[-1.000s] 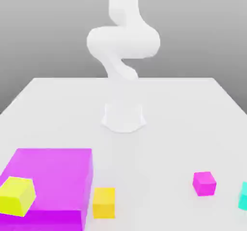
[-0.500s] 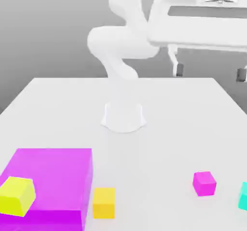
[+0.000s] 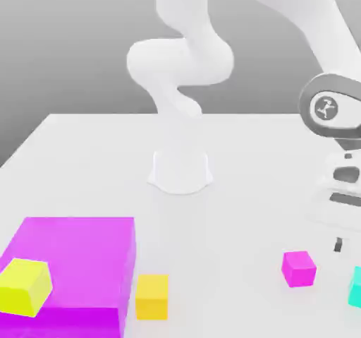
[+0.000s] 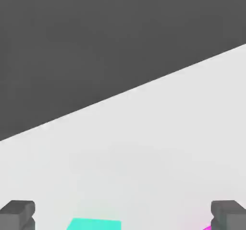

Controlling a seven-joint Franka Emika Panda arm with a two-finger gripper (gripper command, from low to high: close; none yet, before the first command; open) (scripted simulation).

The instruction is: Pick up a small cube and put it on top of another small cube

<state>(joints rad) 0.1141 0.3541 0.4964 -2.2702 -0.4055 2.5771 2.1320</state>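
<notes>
Hanging above the near right part of the white table (image 3: pixel 106 153), the pincer (image 4: pixel 123 217) has its fingers (image 4: pixel 17 213) spread wide apart with nothing between them. The small cyan cube (image 3: pixel 355 287) sits at the near right edge, beside the magenta cube (image 3: pixel 298 268). The orange-yellow cube (image 3: pixel 152 296) rests well to the left, just beside the large magenta block (image 3: pixel 77 259) bearing a yellow-green cube (image 3: pixel 25 287).

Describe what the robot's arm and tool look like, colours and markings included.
The arm is smooth, glossy white, built of rounded tubular links on a round white base. Near the wrist, a grey-ringed circular cap bears a small logo. The tool has two dark grey, blocky fingertips. No cables show.
</notes>
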